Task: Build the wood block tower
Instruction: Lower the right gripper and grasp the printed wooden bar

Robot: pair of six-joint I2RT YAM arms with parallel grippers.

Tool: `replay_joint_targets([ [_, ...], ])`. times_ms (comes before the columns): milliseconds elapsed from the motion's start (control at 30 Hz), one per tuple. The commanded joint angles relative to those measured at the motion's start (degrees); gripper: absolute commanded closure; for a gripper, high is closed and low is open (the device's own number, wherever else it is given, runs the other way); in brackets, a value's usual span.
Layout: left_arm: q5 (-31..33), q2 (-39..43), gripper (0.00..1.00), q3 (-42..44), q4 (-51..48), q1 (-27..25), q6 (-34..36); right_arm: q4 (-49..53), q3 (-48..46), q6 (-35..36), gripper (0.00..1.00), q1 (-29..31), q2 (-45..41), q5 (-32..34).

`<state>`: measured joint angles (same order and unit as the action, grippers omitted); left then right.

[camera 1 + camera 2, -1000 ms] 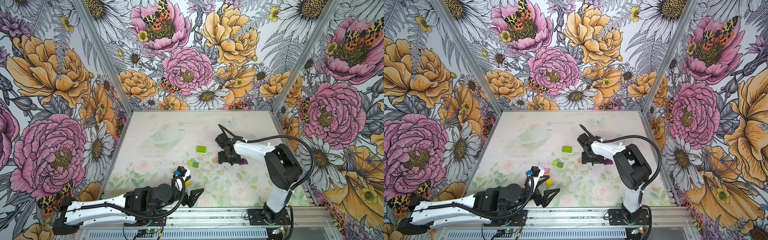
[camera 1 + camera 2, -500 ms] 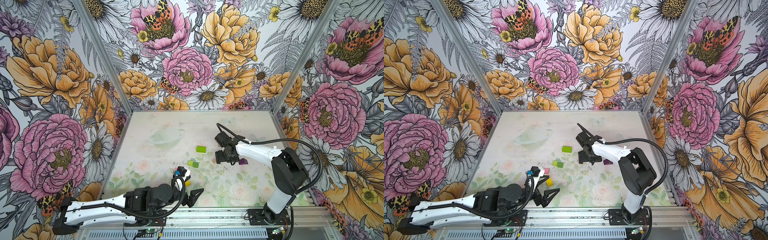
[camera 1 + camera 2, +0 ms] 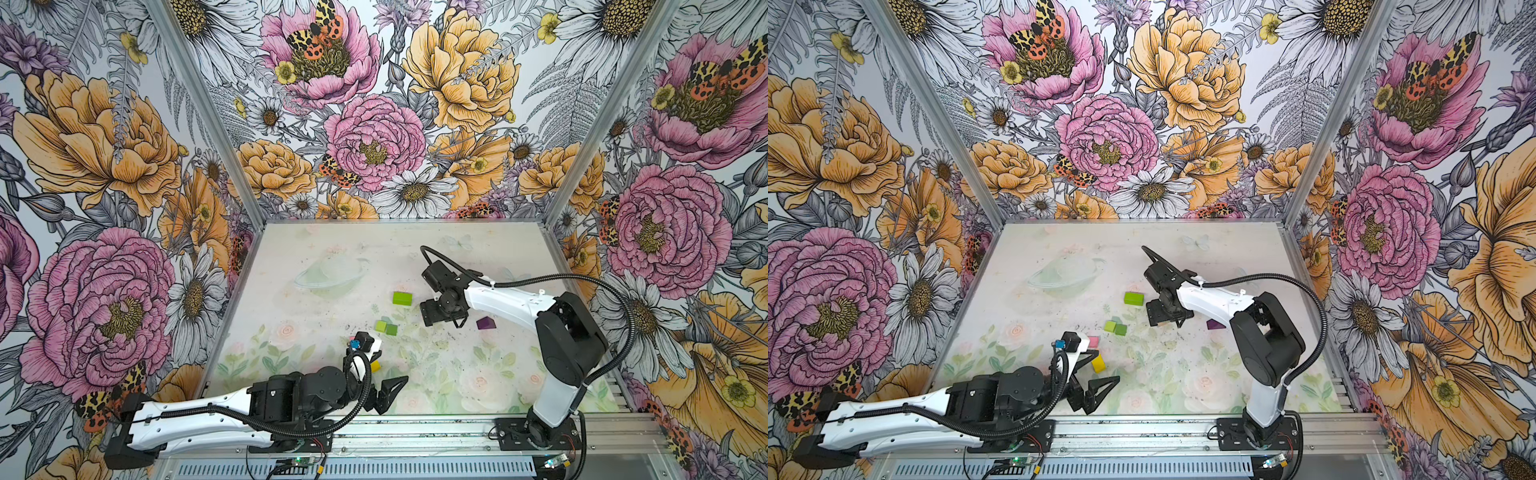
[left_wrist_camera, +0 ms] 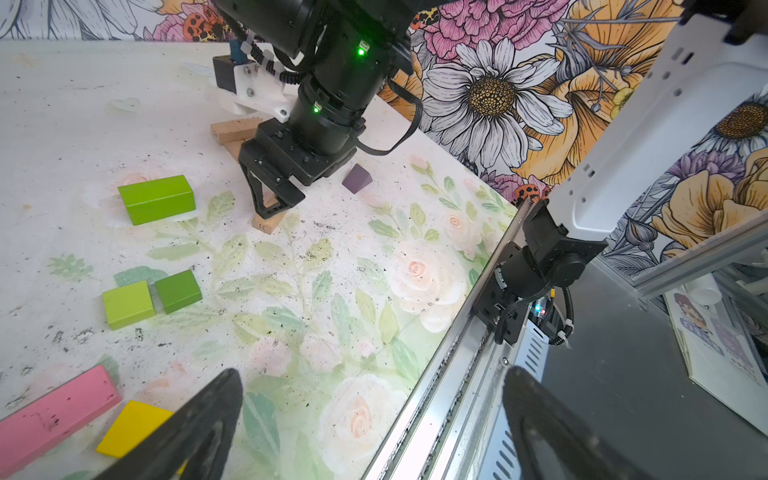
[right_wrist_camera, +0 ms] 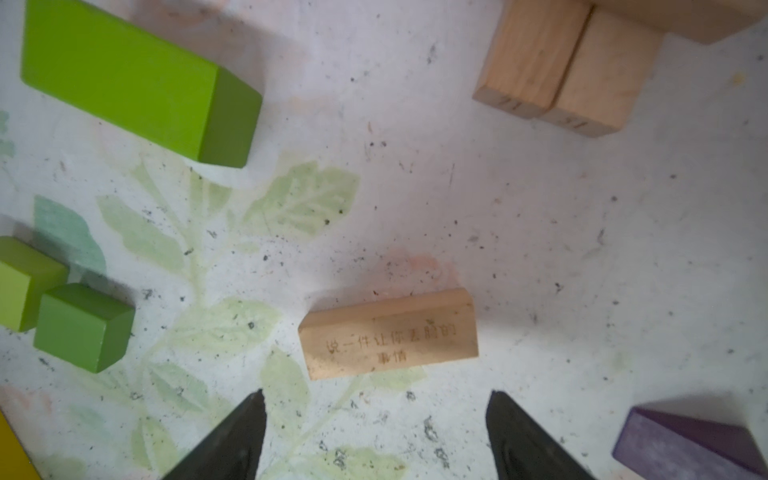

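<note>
Since a second ago, we see the right arm has reached out a little farther, carrying the right hand (image 3: 444,323) slightly toward the lime brick (image 3: 402,298); the left arm has not moved.

We look down on a pale floral desk (image 3: 291,257) with flowered walls on three sides. In the right wrist view, the right hand's jaws are spread wide and grip nothing. It hangs just over a lone tan oblong (image 5: 388,334) that lies flat with printed characters facing up. We cannot tell whether a finger touches it.

Near that block are two more tan oblongs (image 5: 565,70), side by side and touching, with another tan piece (image 5: 665,16) resting across them. The purple peaked piece (image 3: 485,322) sits on the desk just beside the right hand. Two green cubes (image 3: 386,327) touch each other near the middle.

At the desk's front edge, the left hand (image 4: 370,386) is released, jaws fully apart and empty. A pink oblong (image 4: 54,415) and a yellow oblong (image 4: 133,428) lie beside it.
</note>
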<state>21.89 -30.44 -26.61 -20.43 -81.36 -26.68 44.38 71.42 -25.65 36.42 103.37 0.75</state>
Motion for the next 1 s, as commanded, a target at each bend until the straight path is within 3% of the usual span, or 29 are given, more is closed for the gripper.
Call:
replay_joint_targets([
  [0,1.49,-0.57,0.01,-1.69,-0.41,0.16,-0.17,-1.14,2.46,3.84,0.13,-0.17,2.24,-1.36],
  [967,0.16,-3.36,0.01,-1.96,2.13,1.8,0.93,-1.14,4.41,9.16,0.12,-2.97,7.52,-3.47],
])
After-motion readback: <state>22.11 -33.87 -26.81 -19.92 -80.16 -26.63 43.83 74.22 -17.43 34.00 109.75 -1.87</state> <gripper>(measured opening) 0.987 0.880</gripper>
